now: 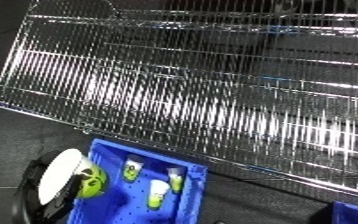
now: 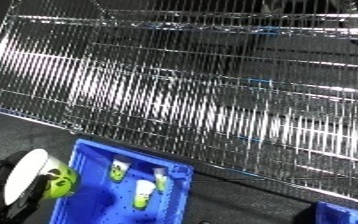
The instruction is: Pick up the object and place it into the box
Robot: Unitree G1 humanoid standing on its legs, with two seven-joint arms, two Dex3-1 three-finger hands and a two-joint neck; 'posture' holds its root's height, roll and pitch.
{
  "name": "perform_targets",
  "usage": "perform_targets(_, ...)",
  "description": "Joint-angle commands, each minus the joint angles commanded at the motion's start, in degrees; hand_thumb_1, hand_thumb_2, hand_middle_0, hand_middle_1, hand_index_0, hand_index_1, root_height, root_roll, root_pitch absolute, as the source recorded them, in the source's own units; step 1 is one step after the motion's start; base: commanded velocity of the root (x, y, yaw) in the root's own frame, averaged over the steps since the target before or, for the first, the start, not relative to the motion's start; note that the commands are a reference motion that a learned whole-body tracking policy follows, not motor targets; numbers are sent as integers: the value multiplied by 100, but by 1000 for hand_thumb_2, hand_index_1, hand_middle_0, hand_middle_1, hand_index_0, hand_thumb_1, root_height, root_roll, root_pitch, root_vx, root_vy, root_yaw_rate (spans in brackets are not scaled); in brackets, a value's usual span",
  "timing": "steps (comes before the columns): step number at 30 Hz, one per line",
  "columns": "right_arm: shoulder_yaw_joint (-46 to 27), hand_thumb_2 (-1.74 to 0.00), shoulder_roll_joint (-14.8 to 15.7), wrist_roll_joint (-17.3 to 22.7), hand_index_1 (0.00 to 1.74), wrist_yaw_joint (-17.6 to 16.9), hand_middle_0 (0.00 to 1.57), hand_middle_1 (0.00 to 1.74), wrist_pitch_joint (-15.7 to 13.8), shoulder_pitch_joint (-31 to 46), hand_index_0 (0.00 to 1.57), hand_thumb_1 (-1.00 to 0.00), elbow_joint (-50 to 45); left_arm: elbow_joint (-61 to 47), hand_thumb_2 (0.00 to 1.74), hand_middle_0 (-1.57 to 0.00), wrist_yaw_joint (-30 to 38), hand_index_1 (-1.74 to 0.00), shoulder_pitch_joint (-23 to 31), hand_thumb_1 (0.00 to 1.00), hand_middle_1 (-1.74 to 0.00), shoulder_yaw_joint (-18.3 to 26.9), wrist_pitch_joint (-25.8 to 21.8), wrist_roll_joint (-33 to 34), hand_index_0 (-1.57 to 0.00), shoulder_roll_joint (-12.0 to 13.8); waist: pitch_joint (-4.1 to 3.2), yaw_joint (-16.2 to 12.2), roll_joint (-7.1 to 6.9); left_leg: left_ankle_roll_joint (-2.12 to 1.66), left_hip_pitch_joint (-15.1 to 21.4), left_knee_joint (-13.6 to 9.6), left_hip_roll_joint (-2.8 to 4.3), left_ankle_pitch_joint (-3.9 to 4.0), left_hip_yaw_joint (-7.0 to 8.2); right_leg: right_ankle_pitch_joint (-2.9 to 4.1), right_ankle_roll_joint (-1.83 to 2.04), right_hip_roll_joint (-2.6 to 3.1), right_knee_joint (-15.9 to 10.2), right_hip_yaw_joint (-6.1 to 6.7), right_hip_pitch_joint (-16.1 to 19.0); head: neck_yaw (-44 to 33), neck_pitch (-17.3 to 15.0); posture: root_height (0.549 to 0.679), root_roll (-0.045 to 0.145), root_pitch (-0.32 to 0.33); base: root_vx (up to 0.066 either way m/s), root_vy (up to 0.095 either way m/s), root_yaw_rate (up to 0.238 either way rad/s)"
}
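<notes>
1. The left forearm point(image 1: 58, 175) comes in at the lower left. Its black left hand point(image 1: 71, 192) is right against a yellow-green object point(image 1: 91, 182).
2. The left hand is holding the object. The right hand isn't visible at all.
3. The object sits at the left wall of the blue bin point(image 1: 193, 200), about over the rim. I can't tell whether it's fully inside the rim line or straddling it.
4. There are already three small white-and-green items point(image 1: 158, 194) in the bin, upright or near upright and close together in the middle.
5. My read is that this is the drop-off stage, with the release still to come.
6. Risks:
   - Letting go while the object is over the rim could make it tip outward onto the dark floor point(image 1: 15, 135) instead of into the bin.
   - Moving further inward before release could have the hand or object clip the standing items and knock them over.
   - The view is strongly tilted, so the torso is leaning. A further lean could nudge the bin with the forearm.
7. The wire rack point(image 1: 202, 100) just behind the bin is not in the hand's path. The second blue bin corner point(image 2: 344, 212) at the lower right is well apart from the action.
</notes>
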Motion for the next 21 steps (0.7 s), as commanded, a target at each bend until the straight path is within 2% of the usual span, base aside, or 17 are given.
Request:
perform_targets(5, 13, 0, -29, -21, 0, 51, 0, 0, 47, -24, 0, 0, 56, 546, 609, -549, -146, -609, 19, 350, -609, -43, 282, 36, -549, 0, 0, -38, -30, -5, 36, -19, 18, 14, 21, -1, -9, 13, -39, 17, 45, -77, -92, 642, 31, 95, 5, 16, -24)
perform_targets(12, -25, 0, -48, -98, 0, 80, 0, 0, 81, -60, 0, 0, 129, 1137, 0, 0, -371, 0, 32, 0, 0, -155, 736, 162, 0, 0, 0, -88, -24, -15, 122, -100, 34, 41, 50, 29, 0, 14, -164, 44, 137, -76, -172, 644, 32, 90, 3, 20, -27)
perform_targets(21, -21, 0, -72, -126, 0, 85, 0, 0, 96, -47, 0, 0, 108, 1365, 0, 0, -566, 0, 70, 0, 0, -270, 877, 312, 0, -41, 0, -139, -7, -14, 148, -103, 45, 28, 86, 52, 4, 23, -213, 83, 149, 2, -217, 644, 32, 88, -3, 10, -35)
